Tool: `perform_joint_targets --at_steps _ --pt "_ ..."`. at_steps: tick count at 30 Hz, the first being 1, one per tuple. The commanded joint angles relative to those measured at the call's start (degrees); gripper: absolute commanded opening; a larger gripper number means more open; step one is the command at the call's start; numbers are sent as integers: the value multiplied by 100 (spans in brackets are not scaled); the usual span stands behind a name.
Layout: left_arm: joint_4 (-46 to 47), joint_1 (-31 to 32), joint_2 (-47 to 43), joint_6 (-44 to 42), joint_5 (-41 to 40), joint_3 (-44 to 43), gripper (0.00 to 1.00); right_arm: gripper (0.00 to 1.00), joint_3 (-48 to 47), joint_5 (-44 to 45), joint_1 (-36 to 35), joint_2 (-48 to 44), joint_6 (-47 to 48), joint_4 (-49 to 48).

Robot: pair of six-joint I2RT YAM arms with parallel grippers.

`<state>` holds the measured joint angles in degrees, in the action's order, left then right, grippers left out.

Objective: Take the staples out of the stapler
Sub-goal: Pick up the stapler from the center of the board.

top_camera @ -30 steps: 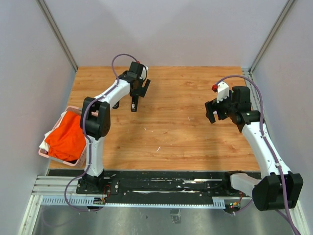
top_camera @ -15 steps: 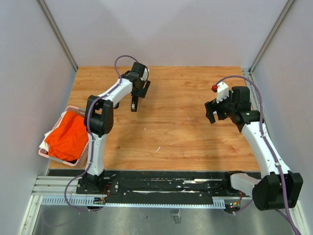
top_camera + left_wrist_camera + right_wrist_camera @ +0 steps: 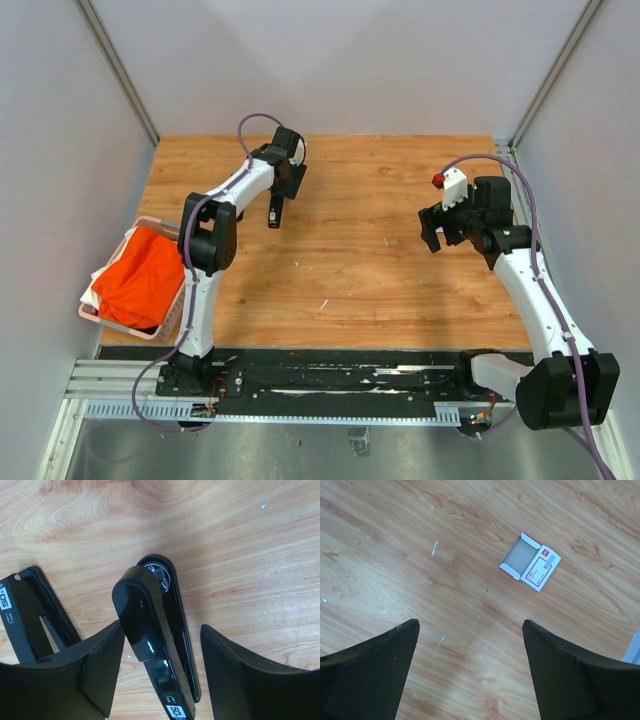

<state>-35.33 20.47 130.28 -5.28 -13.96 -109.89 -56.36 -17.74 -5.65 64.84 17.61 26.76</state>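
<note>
A glossy black stapler (image 3: 150,625) lies on the wooden table (image 3: 350,270), its upper arm lifted off its base. It also shows in the top view (image 3: 273,212). My left gripper (image 3: 161,629) is open, with a finger on each side of the stapler and a gap only on the right side. My right gripper (image 3: 470,622) is open and empty, hovering over bare wood at the right (image 3: 433,228). Two thin silvery staples strips (image 3: 434,548) (image 3: 440,640) lie loose on the table below it.
A second black stapler (image 3: 30,615) lies just left of the first. A small white box with red print (image 3: 530,562) lies open beyond the right gripper. A pink basket (image 3: 140,220) holding orange cloth (image 3: 140,280) hangs at the table's left edge.
The left arm's elbow has shifted slightly to the right; its gripper stays over the stapler. The right arm has not moved.
</note>
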Motion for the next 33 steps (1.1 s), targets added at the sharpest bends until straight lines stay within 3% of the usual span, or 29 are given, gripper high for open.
perform_joint_targets --at_steps 1,9,18,22,25,33 --pt "-54 21 94 31 -62 -252 63 87 58 36 -83 -32 45 -123" --pt "-53 28 140 -22 -178 -287 44 86 63 -86 -138 102 -49 -153" --pt "-75 34 151 -84 51 -276 32 86 55 -117 -173 161 -68 -153" --pt "-50 48 10 -221 542 -179 19 86 70 -208 -207 149 -49 -189" --pt "25 59 -139 -392 1018 -32 1 86 118 -290 -241 104 -29 -299" --pt "584 256 -718 -1071 2213 764 0 86 168 -1278 -268 251 -407 -799"
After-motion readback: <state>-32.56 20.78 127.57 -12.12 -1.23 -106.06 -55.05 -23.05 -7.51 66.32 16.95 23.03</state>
